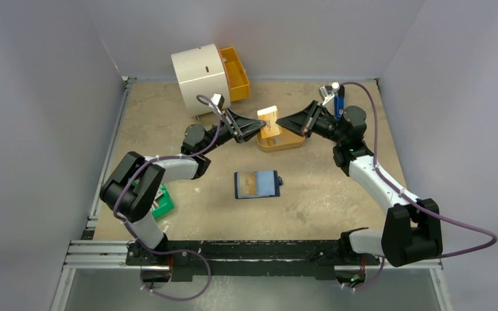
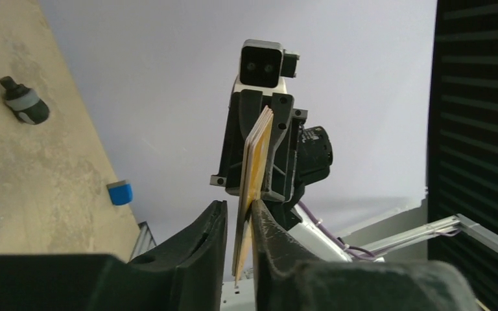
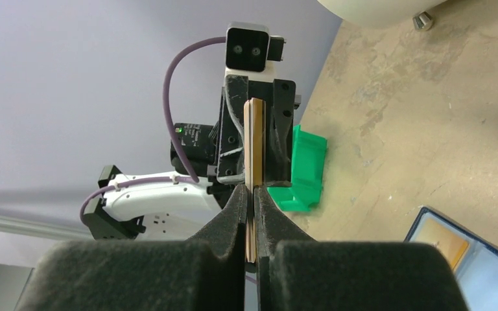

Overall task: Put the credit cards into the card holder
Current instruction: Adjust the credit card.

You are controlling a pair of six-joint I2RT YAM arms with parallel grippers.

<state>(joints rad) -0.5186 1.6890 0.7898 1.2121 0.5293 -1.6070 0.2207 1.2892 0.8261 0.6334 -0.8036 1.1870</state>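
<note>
Credit cards [image 1: 269, 119] hung over the orange tray [image 1: 280, 146]: your right gripper [image 3: 251, 194] clamped them; your left gripper [image 2: 238, 208] straddled them, grip unclear. Card holder [image 1: 257, 184] lay open near that tray.

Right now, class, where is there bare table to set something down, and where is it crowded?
Bare table lies between the card holder and the right arm, and along the near edge. Crowded: the back, where left fingers and right fingers meet at the credit cards above the orange tray.
</note>
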